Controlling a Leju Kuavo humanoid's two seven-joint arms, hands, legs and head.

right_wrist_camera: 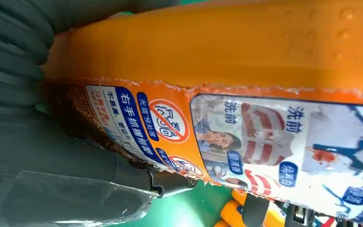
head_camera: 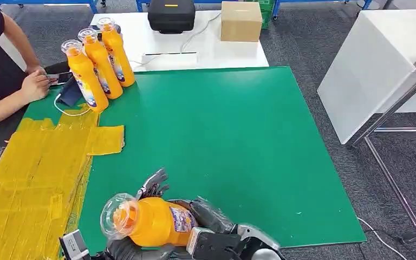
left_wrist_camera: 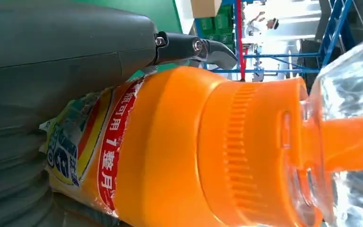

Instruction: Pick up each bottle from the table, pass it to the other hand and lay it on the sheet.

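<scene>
An orange bottle (head_camera: 157, 222) with a clear cap lies on its side just above the green mat's near edge, cap pointing toward the yellow sheet (head_camera: 32, 179). My left hand (head_camera: 150, 187) is open around it near the neck, thumb (left_wrist_camera: 189, 47) lying over the orange shoulder (left_wrist_camera: 179, 151). My right hand (head_camera: 208, 215) grips the base end, its fingers (right_wrist_camera: 38, 156) wrapped around the labelled body (right_wrist_camera: 217, 47). Three more orange bottles (head_camera: 100, 65) stand upright in a row at the mat's far left corner.
A person sits at the far left, hands (head_camera: 35, 84) on a phone beside the standing bottles. Behind the green mat (head_camera: 238, 141), a white table holds a black case (head_camera: 171, 15), a cardboard box (head_camera: 241, 20) and a power strip (head_camera: 169, 55). A metal-legged table (head_camera: 390, 70) stands right.
</scene>
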